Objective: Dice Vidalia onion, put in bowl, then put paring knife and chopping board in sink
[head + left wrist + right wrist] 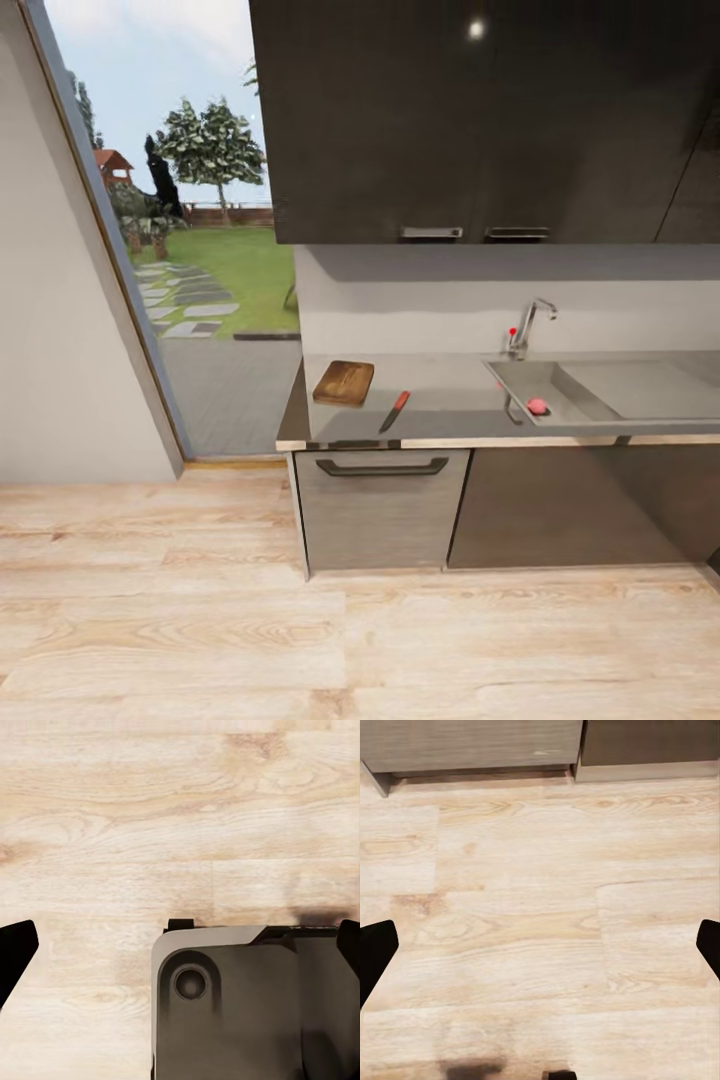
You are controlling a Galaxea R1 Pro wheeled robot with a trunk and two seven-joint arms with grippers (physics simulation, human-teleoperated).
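In the head view the grey countertop [450,405] runs to the right of a glass door. The dark brown chopping board [344,382] lies at its left end. Just right of it rests the paring knife [394,411], orange-red handle pointing away from me. The pinkish Vidalia onion [538,406] sits in the steel sink [600,390], near its front left corner, below the chrome tap [527,326]. My left gripper [180,952] and right gripper [540,952] both hang open over the wood floor, nothing between their fingers. The bowl is out of view.
Glossy dark upper cabinets [480,120] hang over the counter. A grey-brown drawer with a dark handle [381,467] sits under the board. The glass door [190,250] opens on a garden at left. My own grey base [247,1012] appears in the left wrist view.
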